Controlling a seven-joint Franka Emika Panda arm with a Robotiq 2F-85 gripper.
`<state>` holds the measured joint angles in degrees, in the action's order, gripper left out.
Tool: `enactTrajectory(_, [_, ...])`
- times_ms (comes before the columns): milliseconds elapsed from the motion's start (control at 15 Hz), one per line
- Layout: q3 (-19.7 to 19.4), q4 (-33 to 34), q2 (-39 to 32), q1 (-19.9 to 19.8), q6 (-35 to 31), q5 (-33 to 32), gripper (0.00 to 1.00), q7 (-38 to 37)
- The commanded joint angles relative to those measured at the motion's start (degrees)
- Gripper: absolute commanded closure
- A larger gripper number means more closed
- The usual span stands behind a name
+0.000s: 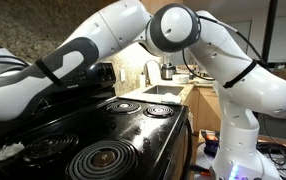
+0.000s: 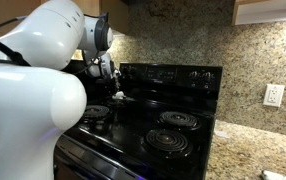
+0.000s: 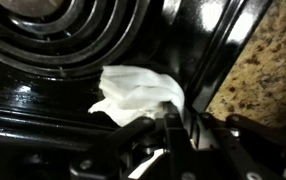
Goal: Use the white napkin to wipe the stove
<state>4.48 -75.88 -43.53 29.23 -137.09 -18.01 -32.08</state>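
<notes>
The white napkin (image 3: 133,92) lies crumpled on the glossy black stove (image 3: 43,100), between a coil burner (image 3: 63,30) and the stove's side edge. In the wrist view my gripper (image 3: 181,118) comes in from the bottom, its fingers shut together on the napkin's near edge. The napkin shows as a white wad (image 1: 8,150) at the stove's (image 1: 133,125) front left corner in an exterior view, where the arm hides the gripper. In an exterior view the gripper (image 2: 116,93) reaches down to the stove (image 2: 153,130) beside a burner.
A speckled granite counter (image 3: 268,60) borders the stove right beside the napkin. The raised control panel (image 2: 173,75) stands along the back. A sink with a faucet (image 1: 153,75) lies beyond the stove. A wall outlet (image 2: 273,95) sits above the counter.
</notes>
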Motion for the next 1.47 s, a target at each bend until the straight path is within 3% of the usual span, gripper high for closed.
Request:
enactTrajectory(0, [3.3, 3.8, -6.0, 1.9, -1.9, 4.0, 0.92, 5.6])
enactTrajectory(867, [8.9, -17.2, 8.9, -2.2, -1.3, 5.5, 0.92, 5.5])
enactTrajectory(933, [8.1, -19.4, 10.6, -1.4, -1.3, 7.5, 0.93, 6.2])
enactTrajectory(1400, [12.4, -36.6, 22.8, -3.2, 0.1, 20.3, 0.92, 6.2])
